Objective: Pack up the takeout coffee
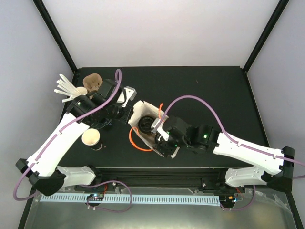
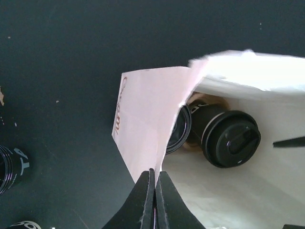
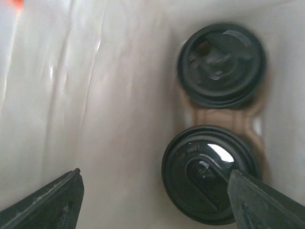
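Observation:
A white paper bag (image 1: 138, 110) with orange handles stands open in the middle of the table. Two black lidded coffee cups sit inside it in a brown pulp carrier (image 3: 224, 117): one lid (image 3: 220, 64) is farther in, the other (image 3: 209, 174) is nearer. In the left wrist view one lidded cup (image 2: 232, 139) shows fully and the second (image 2: 180, 131) is half hidden behind the bag's flap (image 2: 143, 114). My left gripper (image 2: 155, 174) is shut on the bag's rim. My right gripper (image 3: 156, 172) is open and empty inside the bag, above the nearer lid.
A lidless black cup with a tan inside (image 1: 91, 138) stands near my left arm. White stirrer sticks (image 1: 66, 88) and a brown carrier (image 1: 93, 82) are at the back left. A black lettered cup (image 2: 12, 164) shows at the left wrist view's left edge.

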